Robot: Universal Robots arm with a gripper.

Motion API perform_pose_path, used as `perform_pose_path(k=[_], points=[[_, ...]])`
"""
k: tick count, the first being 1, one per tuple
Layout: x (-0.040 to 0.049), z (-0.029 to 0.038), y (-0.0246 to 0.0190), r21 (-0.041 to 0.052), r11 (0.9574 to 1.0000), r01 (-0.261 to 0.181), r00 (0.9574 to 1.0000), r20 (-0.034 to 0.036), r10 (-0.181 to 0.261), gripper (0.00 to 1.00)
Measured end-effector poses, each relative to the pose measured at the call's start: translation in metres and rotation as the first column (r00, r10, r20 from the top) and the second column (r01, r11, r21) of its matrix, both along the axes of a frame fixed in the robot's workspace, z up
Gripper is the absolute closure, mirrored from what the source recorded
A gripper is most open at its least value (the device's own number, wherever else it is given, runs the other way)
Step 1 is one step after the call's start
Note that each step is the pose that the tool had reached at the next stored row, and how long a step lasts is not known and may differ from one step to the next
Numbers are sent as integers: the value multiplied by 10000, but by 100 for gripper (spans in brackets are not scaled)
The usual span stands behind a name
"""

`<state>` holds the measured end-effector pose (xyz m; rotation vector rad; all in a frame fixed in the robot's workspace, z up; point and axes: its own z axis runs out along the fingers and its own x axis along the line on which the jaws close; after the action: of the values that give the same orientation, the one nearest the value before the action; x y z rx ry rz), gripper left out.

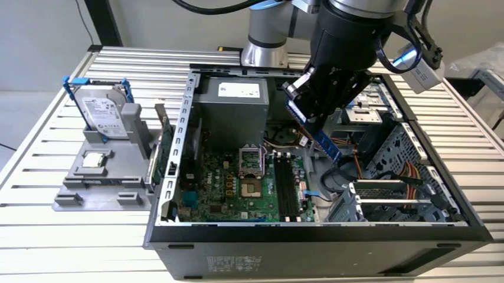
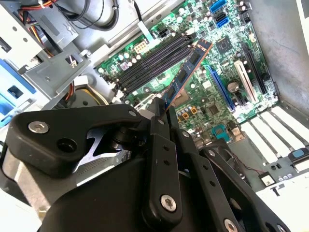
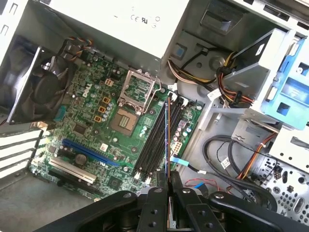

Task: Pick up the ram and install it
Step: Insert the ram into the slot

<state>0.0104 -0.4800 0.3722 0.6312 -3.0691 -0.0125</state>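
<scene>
We see the black two-fingered claw [image 1: 313, 115] clamped together on the middle of the ram [image 1: 329, 144], a long, thin greenish-blue circuit-board stick with dark chips. The ram hangs tilted inside the open black and grey metal computer case [image 1: 315, 233]. It is above the long black memory slots [image 1: 285, 188] of the green motherboard [image 1: 224, 194] and apart from them.

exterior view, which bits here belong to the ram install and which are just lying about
In the job: the ram, held by the gripper over the open case; the memory slots on the motherboard.
Lying about: the hard drive and the processor chip on the grey stand beside the case.
</scene>
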Motion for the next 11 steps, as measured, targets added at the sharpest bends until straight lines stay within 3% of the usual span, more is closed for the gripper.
perform_pose_path(k=[11], points=[[0,-3,0,0,9998,192,9998,0,-192,100]])
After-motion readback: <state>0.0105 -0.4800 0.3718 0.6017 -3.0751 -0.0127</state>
